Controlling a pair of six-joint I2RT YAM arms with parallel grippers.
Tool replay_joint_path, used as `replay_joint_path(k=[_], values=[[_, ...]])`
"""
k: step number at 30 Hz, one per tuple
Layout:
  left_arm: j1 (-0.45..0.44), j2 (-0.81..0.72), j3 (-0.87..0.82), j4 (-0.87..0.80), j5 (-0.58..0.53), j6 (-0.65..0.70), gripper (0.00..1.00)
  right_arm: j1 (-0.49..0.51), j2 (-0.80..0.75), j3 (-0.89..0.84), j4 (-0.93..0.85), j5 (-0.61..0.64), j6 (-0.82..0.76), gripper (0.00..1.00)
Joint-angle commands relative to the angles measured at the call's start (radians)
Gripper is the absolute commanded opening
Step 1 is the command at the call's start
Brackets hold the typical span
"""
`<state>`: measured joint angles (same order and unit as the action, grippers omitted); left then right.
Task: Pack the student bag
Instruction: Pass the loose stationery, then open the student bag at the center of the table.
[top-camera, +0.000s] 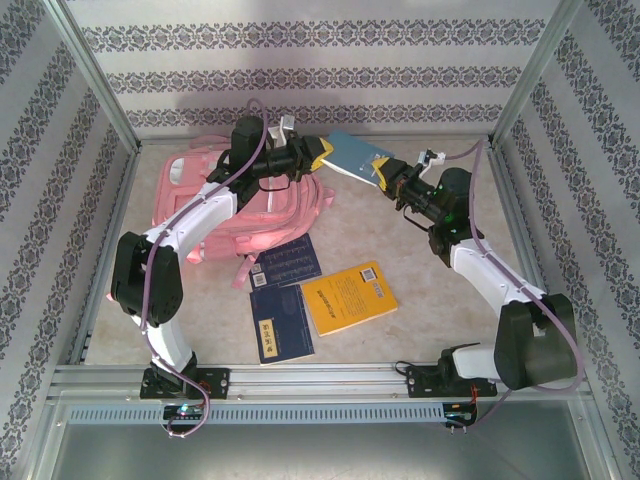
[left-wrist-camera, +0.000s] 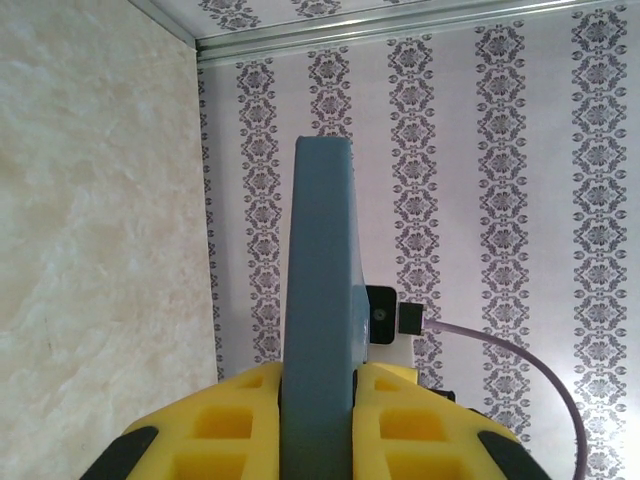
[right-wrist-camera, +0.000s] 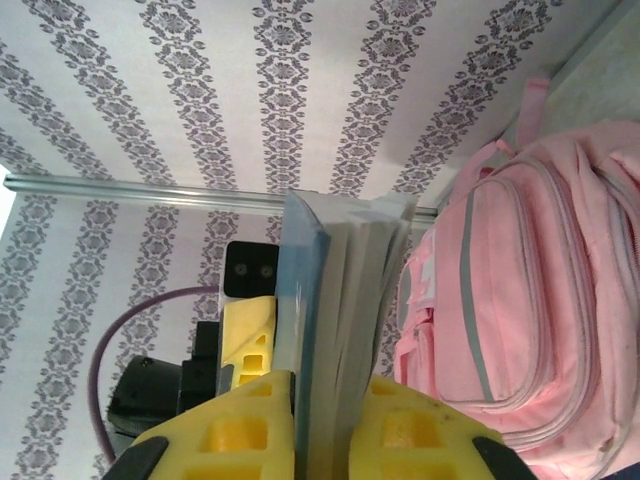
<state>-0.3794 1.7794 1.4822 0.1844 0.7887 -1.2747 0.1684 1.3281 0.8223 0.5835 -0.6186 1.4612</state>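
Over on the left, the pink backpack (top-camera: 285, 212) is lying flat on the table (top-camera: 430, 290), toward the back wall, and the left arm is reaching across the top of it. The left gripper (top-camera: 322, 155) is hanging just past the bag's right edge, its yellow fingers (left-wrist-camera: 235, 420) squeezing together on one end of a blue book (top-camera: 355, 157), which is standing edge-on in the left wrist view. Moving right, that book is hovering in the air beside the backpack, bridging the two arms. The right gripper (top-camera: 391, 178) is clamping the book's other end, pages showing between its yellow fingers (right-wrist-camera: 420, 425), with the backpack sitting beyond them. Down in front, two dark blue books (top-camera: 280, 325) are lying near the bag's lower edge, and a yellow book (top-camera: 350, 298) is resting just to their right.
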Motion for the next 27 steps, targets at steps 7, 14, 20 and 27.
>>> replay_joint_path(k=[7, 14, 20, 27], values=[[0.009, -0.033, 0.184, -0.657, -0.224, 0.499, 0.51, -0.104, -0.164, 0.044, -0.475, 0.07, -0.345, 0.0], [0.027, 0.117, 0.397, -0.984, -0.452, 0.73, 0.53, -0.102, -0.176, 0.075, -0.737, 0.16, -0.547, 0.0], [0.061, 0.246, 0.564, -1.128, -0.565, 0.813, 0.5, -0.082, -0.203, 0.089, -0.788, 0.195, -0.637, 0.0], [0.105, 0.301, 0.577, -1.159, -0.647, 0.846, 0.5, -0.074, -0.183, 0.086, -0.792, 0.179, -0.641, 0.0]])
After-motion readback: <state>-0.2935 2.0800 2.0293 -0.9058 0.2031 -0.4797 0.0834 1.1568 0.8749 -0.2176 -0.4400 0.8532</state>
